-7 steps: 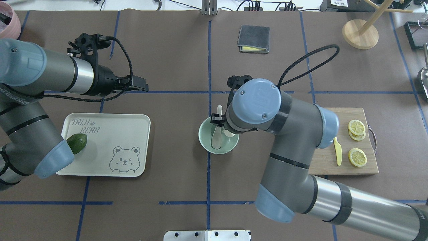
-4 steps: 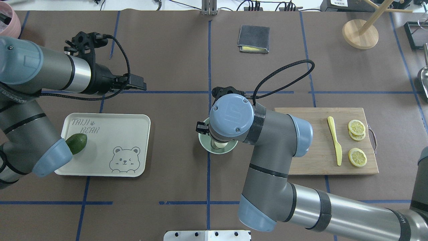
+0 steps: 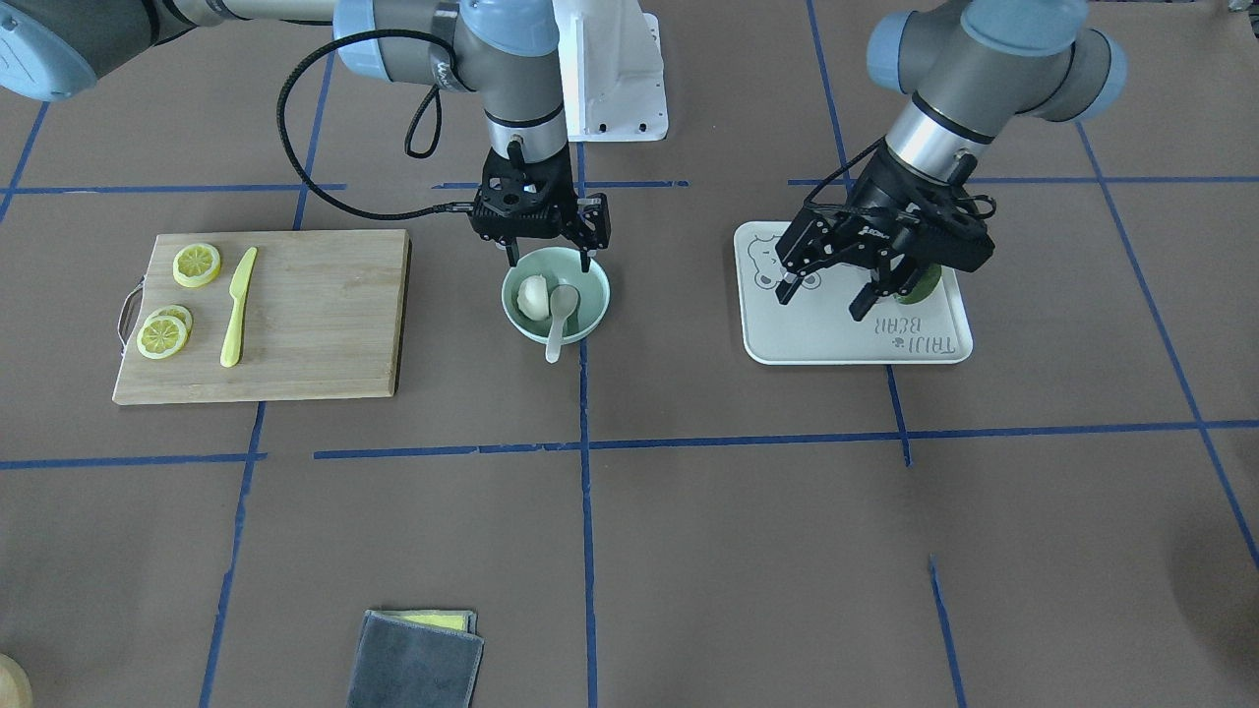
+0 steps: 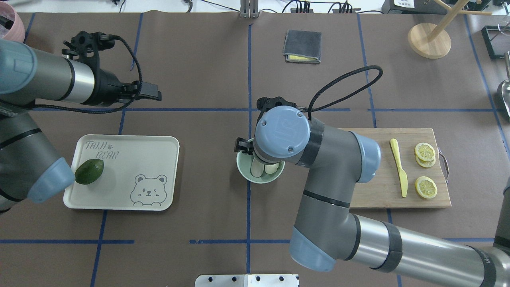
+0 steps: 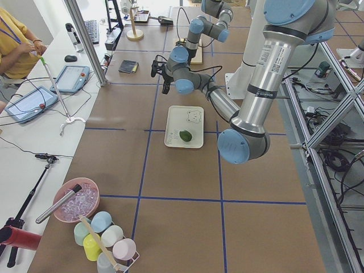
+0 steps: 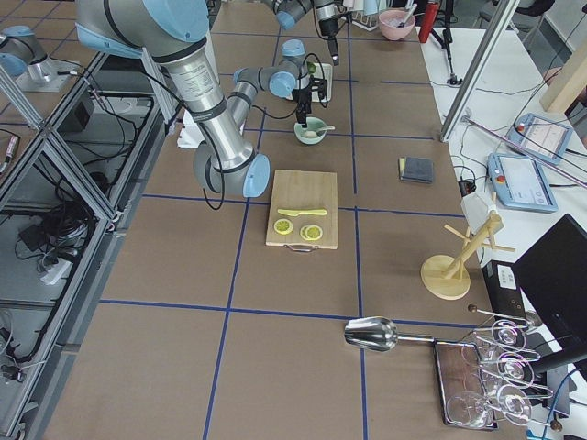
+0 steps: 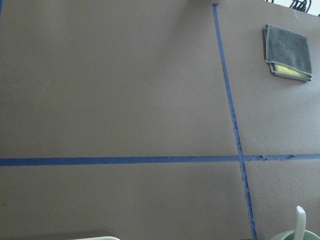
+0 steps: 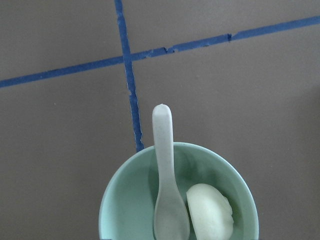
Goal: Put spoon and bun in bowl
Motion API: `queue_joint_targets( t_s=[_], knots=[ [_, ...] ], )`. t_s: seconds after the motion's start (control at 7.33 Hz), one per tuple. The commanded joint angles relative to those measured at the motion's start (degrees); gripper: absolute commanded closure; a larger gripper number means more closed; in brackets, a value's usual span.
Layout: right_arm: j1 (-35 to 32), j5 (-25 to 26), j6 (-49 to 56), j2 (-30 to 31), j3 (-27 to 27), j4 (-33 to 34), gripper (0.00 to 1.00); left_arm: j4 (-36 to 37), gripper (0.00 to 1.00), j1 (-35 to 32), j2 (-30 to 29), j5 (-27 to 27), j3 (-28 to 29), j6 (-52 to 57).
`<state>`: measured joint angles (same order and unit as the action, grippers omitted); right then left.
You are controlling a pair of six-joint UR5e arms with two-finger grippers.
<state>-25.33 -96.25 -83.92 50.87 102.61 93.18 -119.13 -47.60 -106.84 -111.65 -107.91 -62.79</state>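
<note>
Brown tabletop [image 3: 689, 511] carries the bowl [image 3: 591, 295] holding spoon [image 3: 562, 308] and bun [image 3: 533, 296]; both jaws spread.

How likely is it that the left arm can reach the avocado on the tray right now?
Probably yes: the left gripper hangs open in the air near the tray, and the avocado lies there alone, uncovered.

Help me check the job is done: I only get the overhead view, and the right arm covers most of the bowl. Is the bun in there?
Observer: Yes, in the front-facing view the bun sits inside the bowl, beside the spoon.
Operator: Is the spoon fully in?
Observer: Its scoop is in; the handle juts over the rim, on the side away from the robot.
Operator: And the right gripper?
Observer: The right gripper is open and empty, above the bowl.
</note>
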Motion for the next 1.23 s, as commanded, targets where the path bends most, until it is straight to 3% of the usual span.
queue_joint_targets(
  t_s=[0.0,0.27,0.41,0.68,0.82,1.09],
  knots=[
    [-6.4,-1.8,5.8,10.2,8.6,-0.2,0.00,-0.3,0.01,-9.8,8.2,-1.1,0.2,23.2],
    [-18.0,-13.7,20.8,19.8,11.7,-0.3,0.00,0.3,0.01,-21.7,13.2,-10.6,2.6,43.2],
    [-23.1,-17.0,30.6,23.7,11.8,-0.3,0.00,1.0,0.01,-27.1,15.5,-14.9,4.3,52.0],
    [-34.0,-21.5,45.3,30.6,11.6,-0.1,0.00,8.5,0.01,-37.1,15.3,-15.6,9.0,69.8],
    [-40.7,-25.3,54.4,34.5,11.5,-0.1,0.00,11.3,0.01,-40.3,14.5,-16.3,11.8,74.8],
    [-52.7,-32.1,74.3,41.6,10.2,0.5,0.00,12.0,0.01,-41.7,14.6,-24.8,16.6,75.3]
  ],
)
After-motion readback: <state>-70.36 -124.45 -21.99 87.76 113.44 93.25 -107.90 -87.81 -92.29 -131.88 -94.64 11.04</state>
